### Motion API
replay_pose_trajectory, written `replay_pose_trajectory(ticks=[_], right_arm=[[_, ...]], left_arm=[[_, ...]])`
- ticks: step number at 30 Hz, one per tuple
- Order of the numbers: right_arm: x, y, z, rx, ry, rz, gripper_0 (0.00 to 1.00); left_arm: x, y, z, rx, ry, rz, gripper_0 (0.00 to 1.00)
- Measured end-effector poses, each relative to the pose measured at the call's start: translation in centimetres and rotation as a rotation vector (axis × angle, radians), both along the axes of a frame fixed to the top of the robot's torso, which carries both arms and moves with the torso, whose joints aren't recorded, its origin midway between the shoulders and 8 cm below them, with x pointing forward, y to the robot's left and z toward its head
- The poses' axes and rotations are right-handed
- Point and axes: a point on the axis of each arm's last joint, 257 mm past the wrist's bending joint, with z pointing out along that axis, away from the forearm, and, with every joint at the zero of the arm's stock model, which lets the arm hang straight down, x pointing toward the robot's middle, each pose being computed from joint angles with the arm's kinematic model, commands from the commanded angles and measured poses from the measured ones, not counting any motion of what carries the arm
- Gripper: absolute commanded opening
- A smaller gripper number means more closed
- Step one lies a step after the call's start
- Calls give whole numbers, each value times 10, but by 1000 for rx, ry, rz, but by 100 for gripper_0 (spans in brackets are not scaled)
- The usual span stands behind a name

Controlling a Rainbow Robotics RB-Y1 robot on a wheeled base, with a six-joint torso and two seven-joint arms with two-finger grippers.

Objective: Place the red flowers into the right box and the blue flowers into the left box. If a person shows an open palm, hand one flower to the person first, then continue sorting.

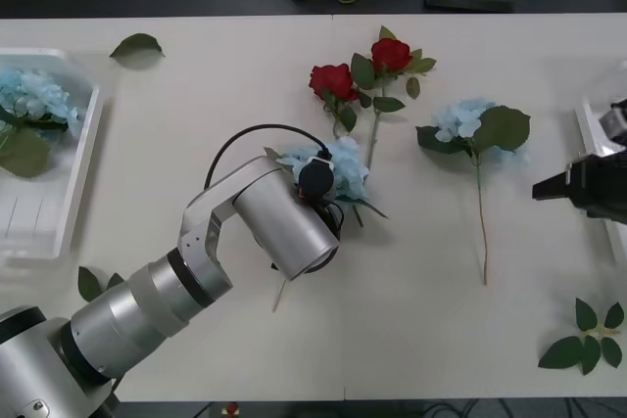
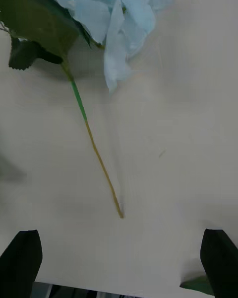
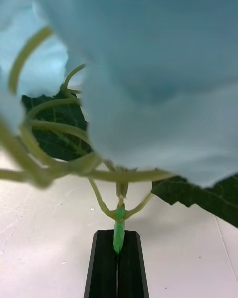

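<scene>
Far left on the desk [image 1: 216, 75] there's the left box [image 1: 80, 159] with one blue flower [image 1: 29, 95] already lying in it, so that part's at least started. Moving in, the left arm is stretched over the middle of the desk and its left pincer [image 3: 118, 265] is pinched together on the green stem of a second blue hydrangea [image 1: 338, 168]; from the wrist camera the stem sits right between the two black fingers, just under the fluffy head. Can't tell if the flower is off the desk yet, honestly. Just beyond it two red roses [image 1: 358, 70] lie side by side near the far edge, untouched. To the right of those a third blue cluster [image 1: 465, 122] lies flat with its long stem pointing back toward the robot. Far right, the right pincer [image 2: 119, 258] hovers by the right box [image 1: 588, 124], fingers spread apart, nothing in it, looking down at that third flower's stem. So I'd say it's early on: one blue done, one in hand, one blue plus both visible reds left. No open palm anywhere that I can see.
</scene>
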Motion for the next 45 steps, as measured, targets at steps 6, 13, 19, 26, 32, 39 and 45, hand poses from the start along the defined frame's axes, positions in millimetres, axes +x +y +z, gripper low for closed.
replay_pose_trajectory(ticks=[6,13,19,26,32,39,45], right_arm=[[6,42,-54,-41,1,28,93],[29,73,-85,-60,-35,0,93],[55,74,-95,-79,-59,-70,93],[82,64,-103,-118,-115,-99,93],[96,66,-114,-193,-122,-52,61],[111,60,-106,-188,-144,-77,0],[108,59,-109,-182,-135,-82,0]], left_arm=[[-5,9,4,27,21,18,0],[-2,57,55,62,7,115,0],[6,129,116,71,-67,247,0],[-12,258,158,127,-123,477,0],[-33,357,177,204,-128,629,0],[-44,435,199,245,-135,797,0],[-30,493,193,326,-159,858,0]])
